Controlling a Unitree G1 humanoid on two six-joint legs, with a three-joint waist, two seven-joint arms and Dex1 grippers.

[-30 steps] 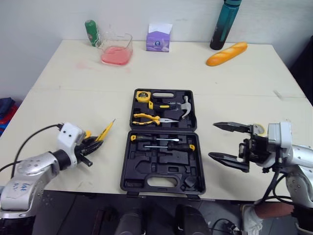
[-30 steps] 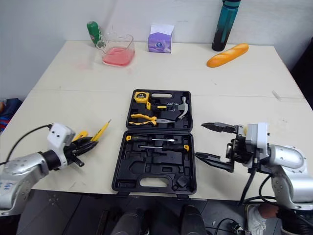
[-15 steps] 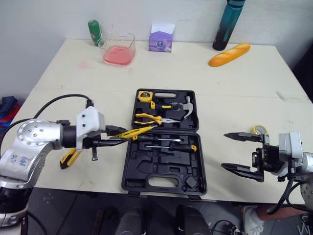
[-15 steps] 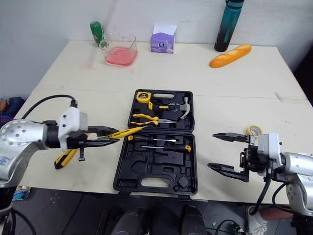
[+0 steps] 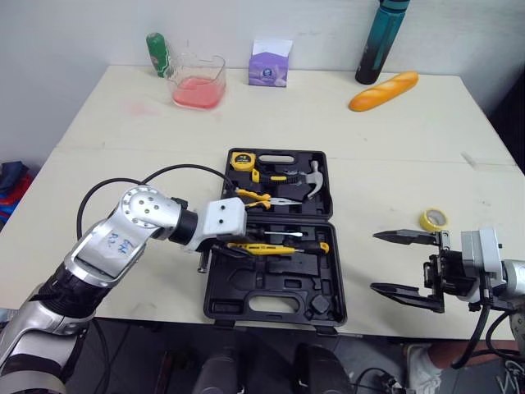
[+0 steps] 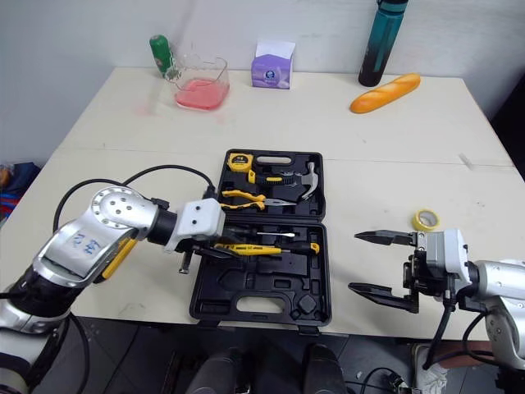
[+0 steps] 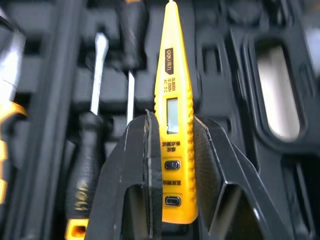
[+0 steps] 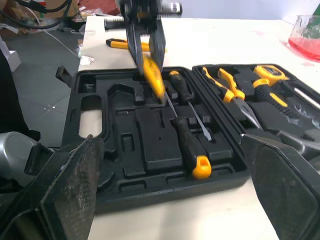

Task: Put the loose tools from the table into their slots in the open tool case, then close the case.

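Observation:
The black tool case [image 5: 215, 305] lies open at the table's front middle. Its far half holds a tape measure [image 5: 239, 161], pliers [image 5: 253, 197] and a hammer [image 5: 308, 179]. Two screwdrivers [image 5: 283, 237] lie in the near half. My left gripper [image 5: 232, 245] is shut on a yellow tester pen [image 5: 256, 248] [image 7: 172, 120], held low over the near half beside the screwdrivers. A yellow utility knife [image 6: 120, 254] lies on the table left of the case. A yellow tape roll [image 5: 433, 219] sits to the right. My right gripper [image 5: 395, 263] is open and holds nothing, right of the case.
At the back of the table stand a green bottle [image 5: 156, 54], a clear container with pink contents [image 5: 197, 82], a purple tissue box [image 5: 269, 64], a teal bottle [image 5: 379, 41] and a bread loaf [image 5: 382, 90]. A black cable loops from my left arm over the table.
My left gripper lifted the tester pen from the table left of the case and carried it right, over the near half. The knife stayed behind. My right gripper drew back to the right.

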